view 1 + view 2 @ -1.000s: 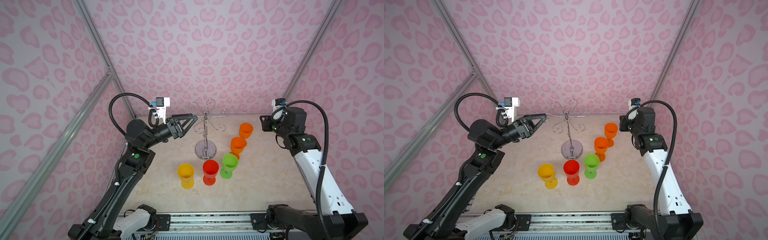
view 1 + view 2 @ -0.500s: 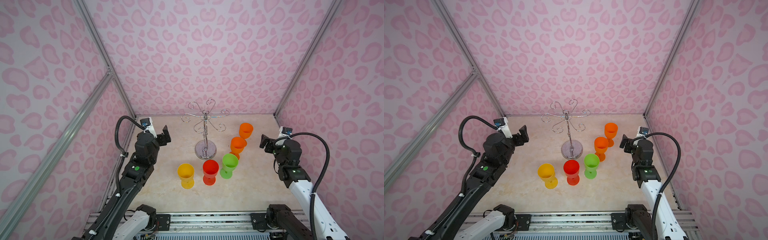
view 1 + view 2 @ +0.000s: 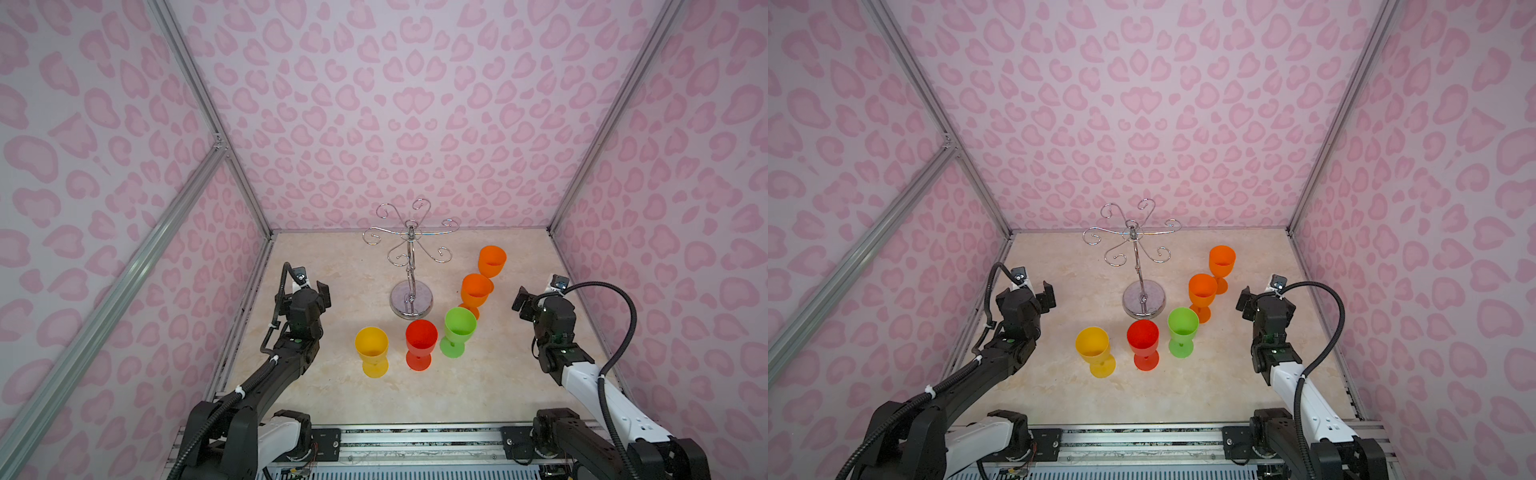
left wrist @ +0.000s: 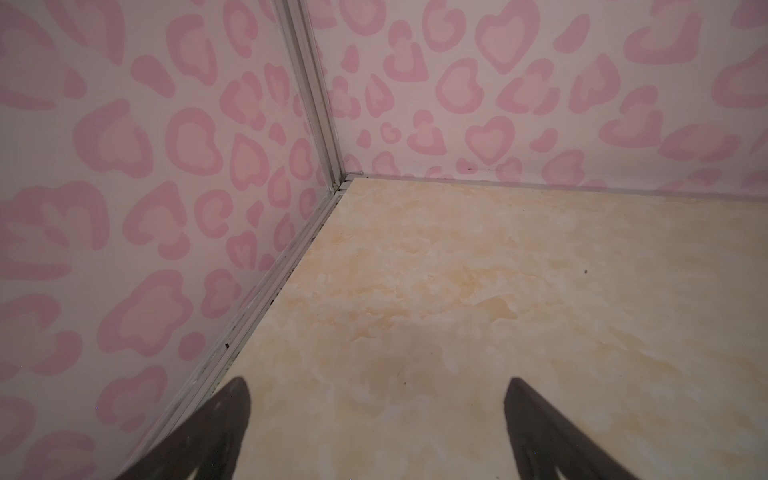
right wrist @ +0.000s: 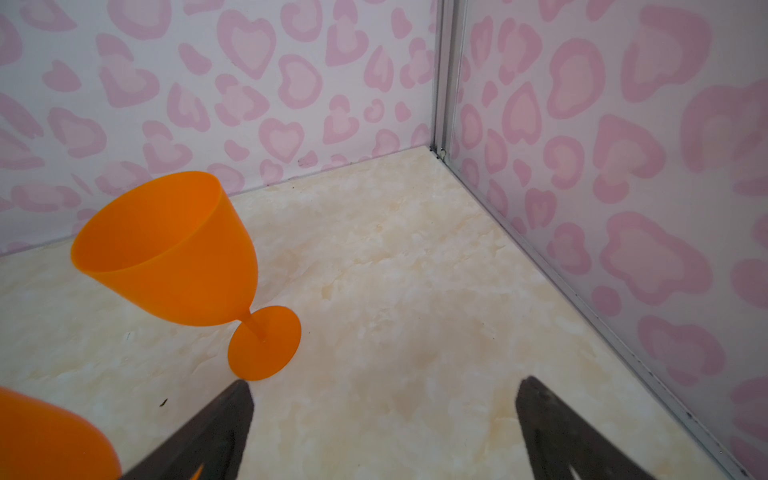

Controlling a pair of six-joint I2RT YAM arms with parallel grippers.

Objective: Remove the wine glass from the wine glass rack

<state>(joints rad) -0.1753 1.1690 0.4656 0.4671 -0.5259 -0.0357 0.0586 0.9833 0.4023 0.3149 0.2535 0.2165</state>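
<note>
The chrome wine glass rack (image 3: pixel 410 266) (image 3: pixel 1134 249) stands at the back middle of the table, and nothing hangs on its curled arms. Several plastic wine glasses stand upright on the table: yellow (image 3: pixel 371 346), red (image 3: pixel 421 338), green (image 3: pixel 459 327) and two orange (image 3: pixel 476 289) (image 3: pixel 491 260). My left gripper (image 3: pixel 321 292) (image 4: pixel 376 386) is low by the left wall, open and empty, facing bare table. My right gripper (image 3: pixel 521 301) (image 5: pixel 384 382) is low at the right, open and empty. The far orange glass (image 5: pixel 174 257) stands just ahead of one of its fingertips (image 5: pixel 243 399).
Pink patterned walls with metal corner posts (image 3: pixel 249 195) close in the table on three sides. The marble-look tabletop (image 3: pixel 332 266) lies bare ahead of the left gripper. A second orange glass (image 5: pixel 41 436) shows at the edge of the right wrist view.
Both arms have dropped from rack height and drawn back to low places by the side walls. The left gripper left the rack's arm. The right gripper's jaws have widened.
</note>
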